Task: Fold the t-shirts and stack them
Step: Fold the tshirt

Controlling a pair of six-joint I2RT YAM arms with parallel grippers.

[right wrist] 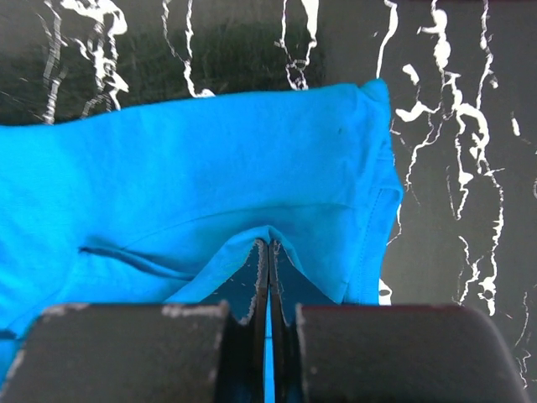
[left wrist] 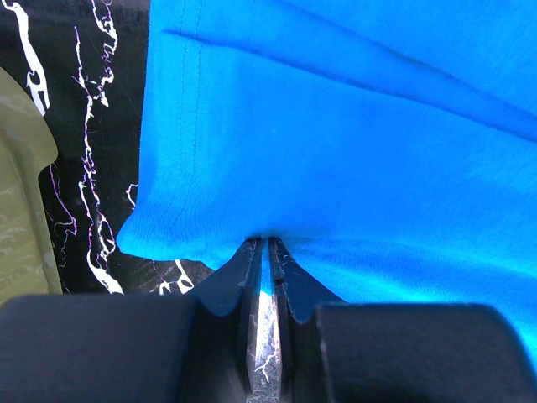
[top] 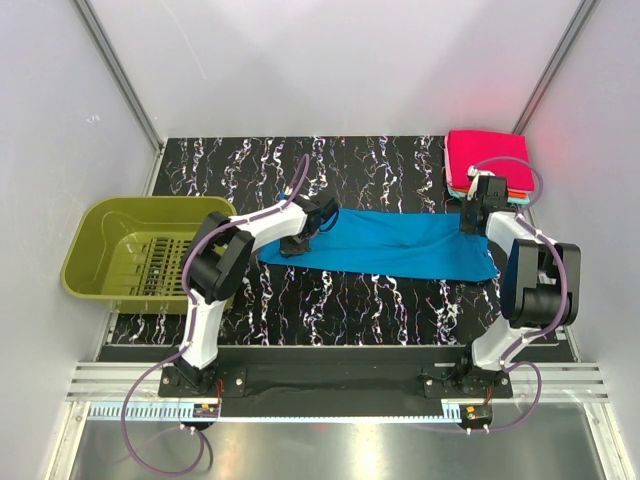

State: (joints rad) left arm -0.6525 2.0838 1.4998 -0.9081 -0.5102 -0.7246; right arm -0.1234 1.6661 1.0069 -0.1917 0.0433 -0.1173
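Observation:
A bright blue t-shirt lies stretched across the middle of the black marbled table, folded into a long band. My left gripper is shut on its left end, a pinch of blue cloth caught between the jaws. At the right end, my right gripper is shut on the shirt's cloth too. Both wrist views show the fabric tented up into the closed jaws. Folded t-shirts sit stacked at the back right, magenta-pink on top, with orange and pale teal edges below.
An olive-green plastic basket stands mostly on the table's left end, its rim showing in the left wrist view. White enclosure walls surround the table. Bare marbled tabletop lies in front of the shirt.

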